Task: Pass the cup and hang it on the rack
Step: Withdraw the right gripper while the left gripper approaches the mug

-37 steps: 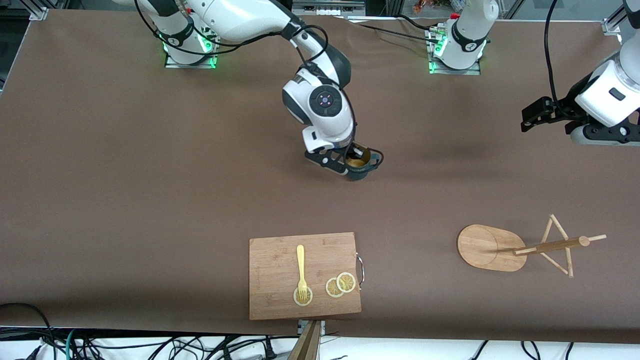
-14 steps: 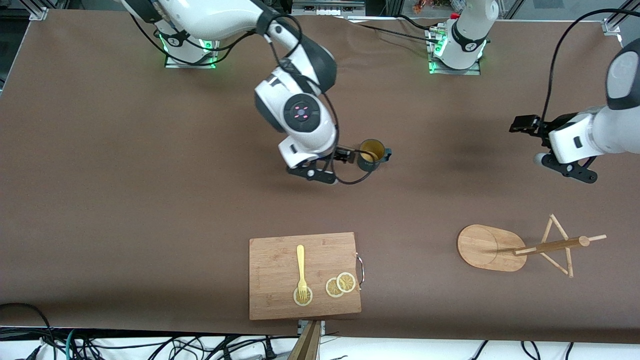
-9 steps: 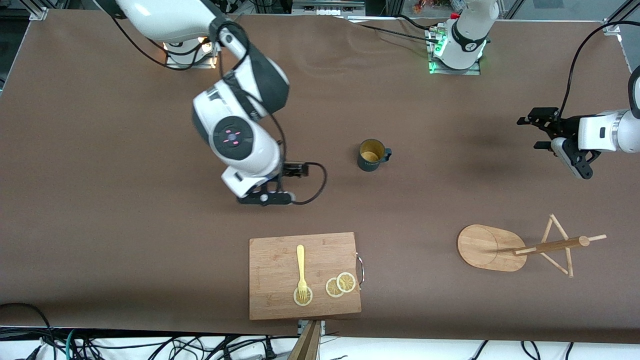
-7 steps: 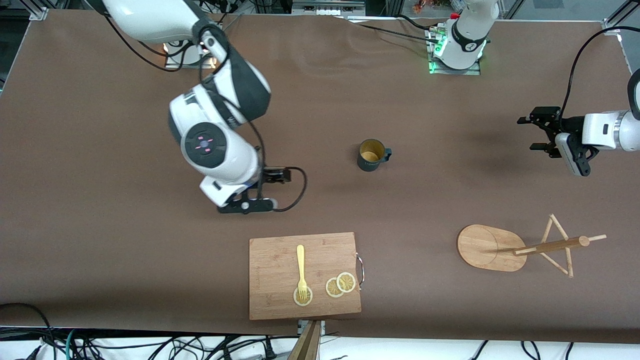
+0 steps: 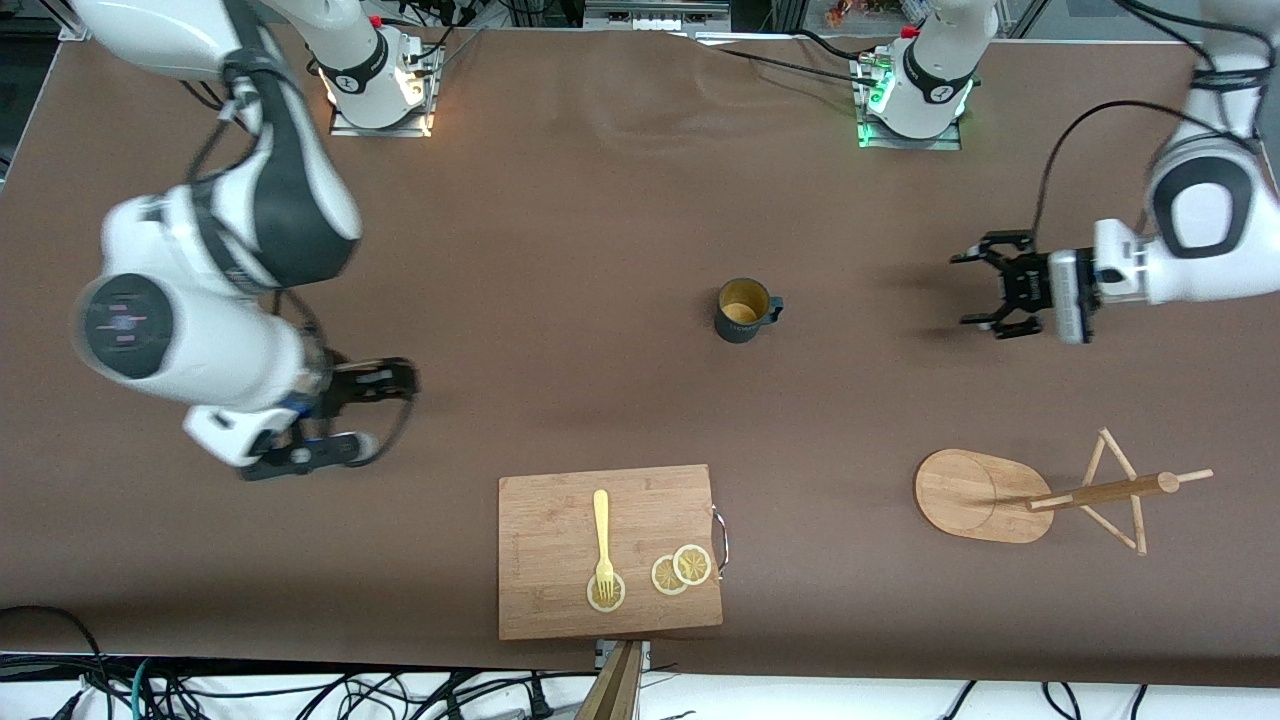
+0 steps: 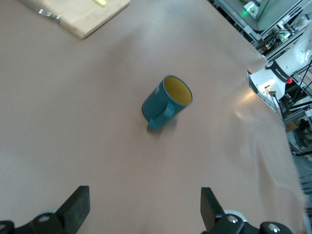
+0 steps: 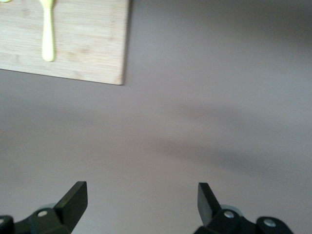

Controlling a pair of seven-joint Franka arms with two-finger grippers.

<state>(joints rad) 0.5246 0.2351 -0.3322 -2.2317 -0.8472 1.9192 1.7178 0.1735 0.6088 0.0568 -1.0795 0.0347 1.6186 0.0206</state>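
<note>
The dark teal cup stands upright and alone in the middle of the table, its handle toward the left arm's end. It also shows in the left wrist view. My left gripper is open and empty, over bare table between the cup and the left arm's end; its jaws face the cup. The bamboo rack stands nearer to the front camera, toward the left arm's end. My right gripper is open and empty over bare table toward the right arm's end; it also shows in the right wrist view.
A wooden cutting board with a yellow fork and lemon slices lies near the table's front edge, nearer to the front camera than the cup. It also shows in the right wrist view.
My right gripper let go of the cup, left it standing on the table and drew away toward the right arm's end. My left gripper moved in toward the cup.
</note>
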